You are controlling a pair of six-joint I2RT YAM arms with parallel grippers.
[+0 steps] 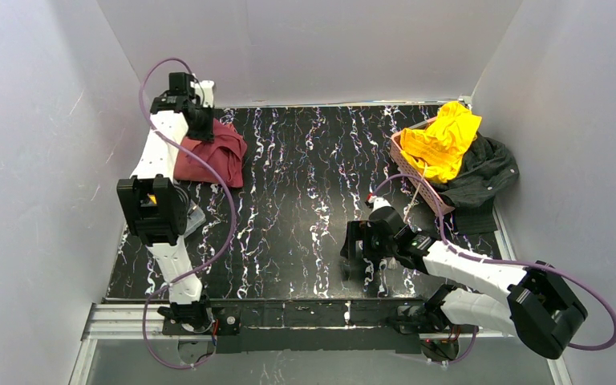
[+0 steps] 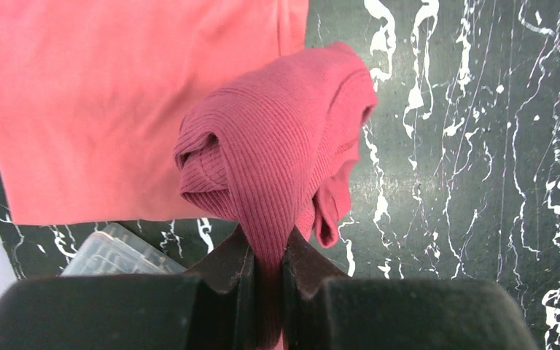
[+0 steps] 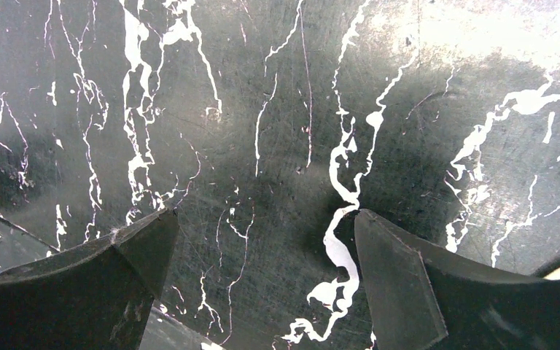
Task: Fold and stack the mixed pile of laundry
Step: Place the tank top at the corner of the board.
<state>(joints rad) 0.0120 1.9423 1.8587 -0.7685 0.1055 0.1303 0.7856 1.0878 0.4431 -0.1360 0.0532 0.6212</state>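
Observation:
In the left wrist view my left gripper [image 2: 266, 251] is shut on a bunched fold of the dark maroon ribbed garment [image 2: 277, 146], which hangs over the flat salmon-red garment [image 2: 117, 95]. From above, that gripper [image 1: 200, 128] is at the table's far left over the maroon cloth [image 1: 218, 154]. A bright yellow garment [image 1: 447, 138] is heaped at the far right, with a charcoal-black garment [image 1: 483, 172] beside and in front of it. My right gripper [image 1: 357, 253] hovers low over bare tabletop at the near middle right. Its jaws [image 3: 262, 233] stand wide open with nothing between them.
A pink lattice basket [image 1: 414, 178] lies tilted under the yellow garment. A clear plastic piece [image 2: 113, 255] sits near the salmon cloth's near edge. White walls close in the black marbled table [image 1: 305, 184] on three sides. Purple cables loop from both arms.

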